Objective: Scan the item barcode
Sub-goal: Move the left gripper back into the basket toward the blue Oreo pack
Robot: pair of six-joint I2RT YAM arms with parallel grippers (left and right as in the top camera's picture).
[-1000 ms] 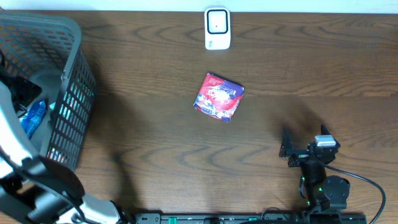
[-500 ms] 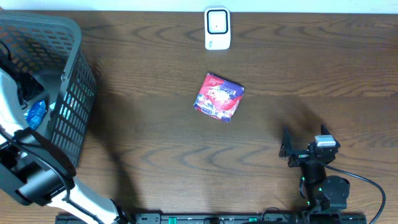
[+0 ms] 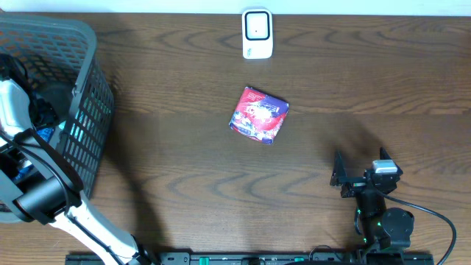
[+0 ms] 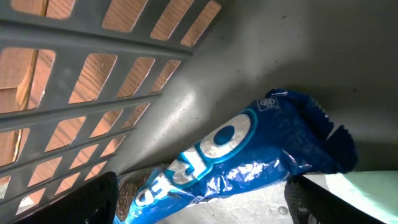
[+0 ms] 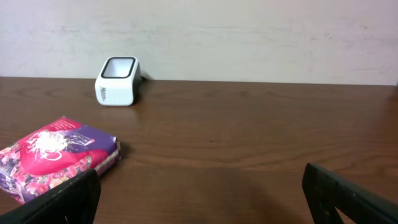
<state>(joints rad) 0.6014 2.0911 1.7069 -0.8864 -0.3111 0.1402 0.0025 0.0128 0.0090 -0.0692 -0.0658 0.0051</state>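
So the left gripper (image 4: 199,208) fingers are sitting apart around the blue packet (image 4: 236,155) in the basket (image 4: 93,106), can't tell if they're squeezing it. Meanwhile the right gripper (image 5: 199,202) is hanging wide open, pink pack (image 5: 56,155) lying near the scanner (image 5: 117,81).

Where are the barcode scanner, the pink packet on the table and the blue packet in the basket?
barcode scanner (image 3: 257,31), overhead view, centre of its top face.
pink packet (image 3: 259,114), overhead view, middle of its printed top face.
blue packet (image 4: 242,158), left wrist view, middle of its blue wrapper.
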